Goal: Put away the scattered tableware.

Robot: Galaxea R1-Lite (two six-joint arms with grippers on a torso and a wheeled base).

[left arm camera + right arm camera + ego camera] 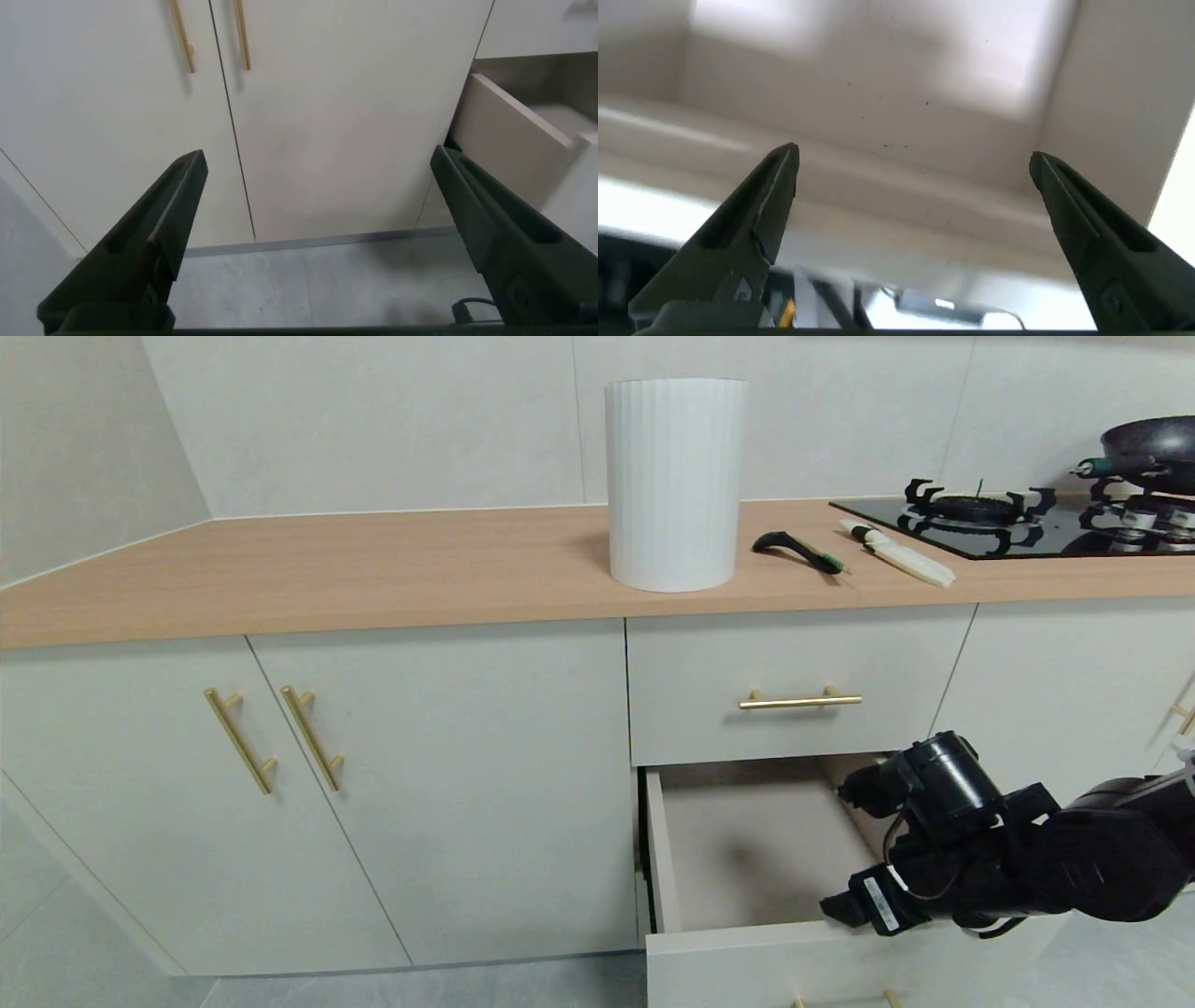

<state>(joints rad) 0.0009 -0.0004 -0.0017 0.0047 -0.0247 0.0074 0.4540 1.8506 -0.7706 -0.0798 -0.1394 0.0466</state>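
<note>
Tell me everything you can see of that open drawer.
The drawer stands pulled out beneath a shut drawer. Its front is pale and matte, its inside walls and floor beige, with nothing visible in it. The right hand, open, hangs over its right front corner.

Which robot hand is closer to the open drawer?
Right. The right gripper is at the front edge of the open drawer, pointing inside. The left gripper is off to the side, facing the cabinet doors.
</note>
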